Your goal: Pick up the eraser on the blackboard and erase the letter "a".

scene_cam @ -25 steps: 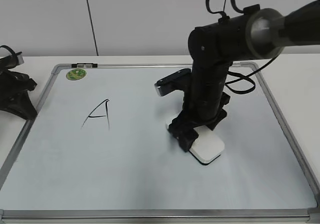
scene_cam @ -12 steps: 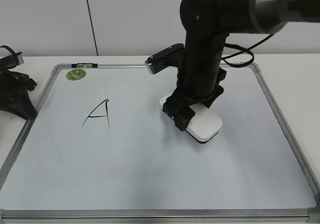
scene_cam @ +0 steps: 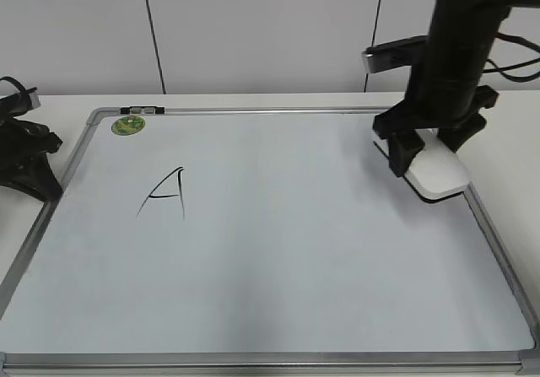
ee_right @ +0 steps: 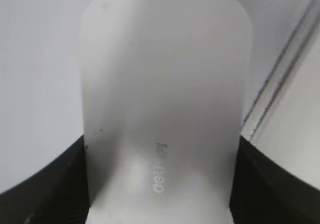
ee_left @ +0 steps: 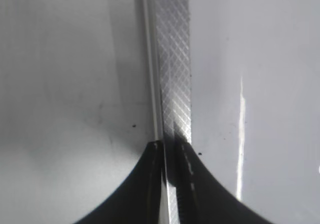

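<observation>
Gripping the eraser [scene_cam: 437, 173] between its fingers, the right hand [scene_cam: 429, 153] hovers by the blackboard [scene_cam: 278, 250] frame's right edge (no lowercase "a" visible; capital "A" [scene_cam: 164, 193] far to its left). Next: probably set the eraser down.

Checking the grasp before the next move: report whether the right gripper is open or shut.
Shut on the eraser: the right gripper has dark fingers pressed against both long sides of it, near the blackboard frame.
</observation>
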{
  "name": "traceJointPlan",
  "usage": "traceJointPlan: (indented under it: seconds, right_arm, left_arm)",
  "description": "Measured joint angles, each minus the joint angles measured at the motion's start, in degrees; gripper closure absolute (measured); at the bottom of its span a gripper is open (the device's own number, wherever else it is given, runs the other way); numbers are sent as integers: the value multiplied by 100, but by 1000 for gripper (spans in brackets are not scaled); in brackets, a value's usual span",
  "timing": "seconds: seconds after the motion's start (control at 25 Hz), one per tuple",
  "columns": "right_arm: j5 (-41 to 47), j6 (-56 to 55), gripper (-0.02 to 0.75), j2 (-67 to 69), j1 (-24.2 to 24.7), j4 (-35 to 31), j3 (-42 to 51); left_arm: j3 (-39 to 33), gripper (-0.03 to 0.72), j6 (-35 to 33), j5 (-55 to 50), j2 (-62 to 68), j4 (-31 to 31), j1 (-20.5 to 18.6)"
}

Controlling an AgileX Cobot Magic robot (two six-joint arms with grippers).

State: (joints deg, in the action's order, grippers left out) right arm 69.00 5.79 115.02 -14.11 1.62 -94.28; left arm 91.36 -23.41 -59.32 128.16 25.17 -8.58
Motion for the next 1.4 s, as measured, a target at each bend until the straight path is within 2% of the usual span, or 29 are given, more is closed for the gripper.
traceJointPlan:
  seconds: [0.2, 0.44, 0.8, 1.4]
  right_arm:
    - [-126, -55, 213, -22, 680, -162, 143]
    - [-539, -216, 213, -31, 997, -261, 615]
    - [-1155, -248, 213, 6, 1024, -511, 736]
    - [-1501, -275, 213, 556, 1087, -573, 739]
  left_arm:
    - [0, 650, 0, 0, 0, 0, 0]
    - [0, 650, 0, 0, 0, 0, 0]
    - [0, 650, 0, 0, 0, 0, 0]
    - [0, 650, 0, 0, 0, 0, 0]
